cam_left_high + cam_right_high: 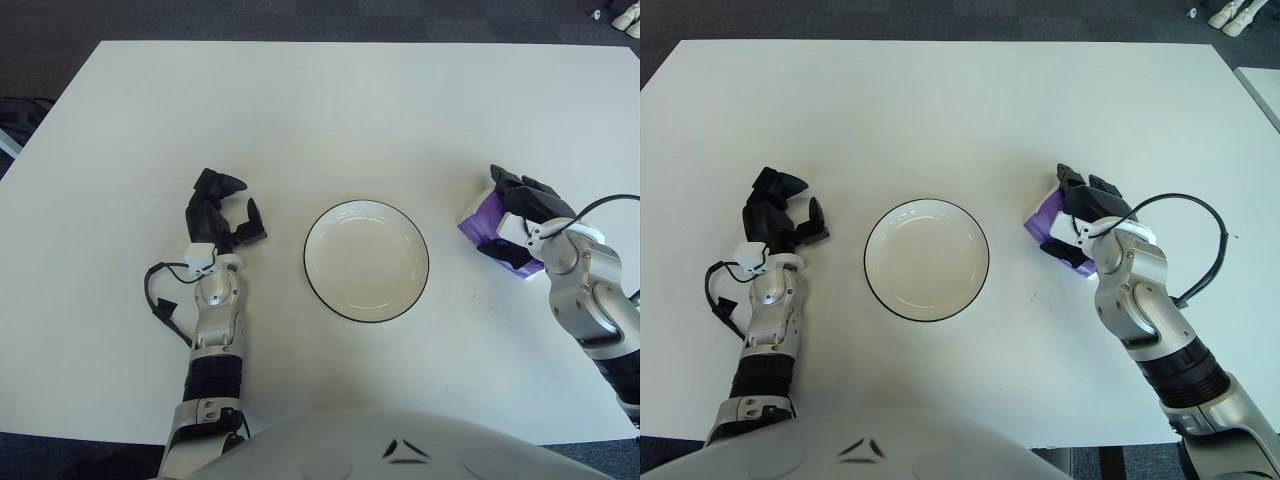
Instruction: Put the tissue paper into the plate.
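While my right forearm angles in from the near edge of the white table (300, 100), my right hand (1085, 222) clenches around the purple tissue pack (1048, 216), right of the black-rimmed round plate (366, 260). Left of the plate, my left hand (220, 212) shows, fingers loosely spread, holding nothing.

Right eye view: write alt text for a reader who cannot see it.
The robot's right hand closes around a purple tissue pack on the white table, right of an empty white plate with a dark rim. The left hand shows left of the plate, fingers loosely curled, holding nothing.
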Controlling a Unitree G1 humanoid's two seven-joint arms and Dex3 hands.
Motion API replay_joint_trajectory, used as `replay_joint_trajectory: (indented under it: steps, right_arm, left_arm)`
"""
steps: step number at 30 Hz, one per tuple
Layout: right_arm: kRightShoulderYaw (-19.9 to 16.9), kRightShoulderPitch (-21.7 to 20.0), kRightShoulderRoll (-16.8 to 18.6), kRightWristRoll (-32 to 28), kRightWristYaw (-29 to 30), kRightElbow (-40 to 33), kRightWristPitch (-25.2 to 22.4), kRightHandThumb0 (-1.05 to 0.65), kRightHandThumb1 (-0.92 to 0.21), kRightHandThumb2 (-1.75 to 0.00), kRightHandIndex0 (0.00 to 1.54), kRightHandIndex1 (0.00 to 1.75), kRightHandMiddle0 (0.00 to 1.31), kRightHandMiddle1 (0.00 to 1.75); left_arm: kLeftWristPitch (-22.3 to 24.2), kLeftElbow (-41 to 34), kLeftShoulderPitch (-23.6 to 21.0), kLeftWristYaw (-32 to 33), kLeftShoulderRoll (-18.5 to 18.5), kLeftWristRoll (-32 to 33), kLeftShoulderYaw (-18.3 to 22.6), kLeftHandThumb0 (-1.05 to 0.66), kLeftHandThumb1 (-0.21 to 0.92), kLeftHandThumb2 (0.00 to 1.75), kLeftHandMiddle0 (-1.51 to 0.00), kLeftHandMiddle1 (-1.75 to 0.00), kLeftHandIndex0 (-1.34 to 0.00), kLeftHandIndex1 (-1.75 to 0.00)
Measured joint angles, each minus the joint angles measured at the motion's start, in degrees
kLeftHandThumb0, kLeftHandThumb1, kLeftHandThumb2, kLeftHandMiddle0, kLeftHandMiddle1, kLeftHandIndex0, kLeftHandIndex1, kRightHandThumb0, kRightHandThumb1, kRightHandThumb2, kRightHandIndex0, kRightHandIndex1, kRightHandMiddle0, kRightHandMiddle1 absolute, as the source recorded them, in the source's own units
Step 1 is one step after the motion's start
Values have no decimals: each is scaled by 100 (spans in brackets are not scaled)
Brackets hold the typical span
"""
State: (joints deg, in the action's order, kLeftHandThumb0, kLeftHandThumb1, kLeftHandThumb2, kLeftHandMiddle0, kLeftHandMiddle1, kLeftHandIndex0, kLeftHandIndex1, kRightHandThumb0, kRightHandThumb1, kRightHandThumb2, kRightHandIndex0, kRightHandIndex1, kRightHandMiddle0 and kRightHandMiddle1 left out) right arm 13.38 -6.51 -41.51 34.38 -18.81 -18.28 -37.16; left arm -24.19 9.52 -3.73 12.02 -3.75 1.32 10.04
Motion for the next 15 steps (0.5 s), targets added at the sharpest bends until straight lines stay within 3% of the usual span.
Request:
replay_joint_trajectory:
  steps: [2, 7, 10, 14, 15]
  right_arm:
    - [-108, 32, 99, -45, 51, 20, 70, -35, -1, -127, 0, 97, 0, 101]
    - [-378, 65, 341, -177, 101, 56, 143, -25, 3, -139, 0, 144, 0, 155]
    - [-450, 44, 415, -185, 96, 78, 138, -22, 3, -143, 0, 162, 3, 168]
    - [-467, -38, 409, -177, 9, 94, 98, -19, -3, -144, 3, 172, 25, 173]
    - [-466, -59, 403, -173, -30, 95, 82, -25, -9, -141, 4, 173, 32, 174]
  left_arm:
    - [0, -2, 2, -1, 0, 17, 4, -1, 8, 151, -67, -175, -78, -152]
    - [0, -3, 4, -11, 2, 36, 9, -1, 9, 151, -66, -175, -77, -154]
    - [0, -4, 4, -21, 0, 40, 9, -1, 9, 151, -66, -175, -76, -154]
    - [-4, -9, 8, -21, 1, 39, 11, -1, 10, 151, -66, -175, -75, -156]
    - [-7, -10, 9, -21, 1, 39, 12, -1, 10, 151, -65, -175, -75, -157]
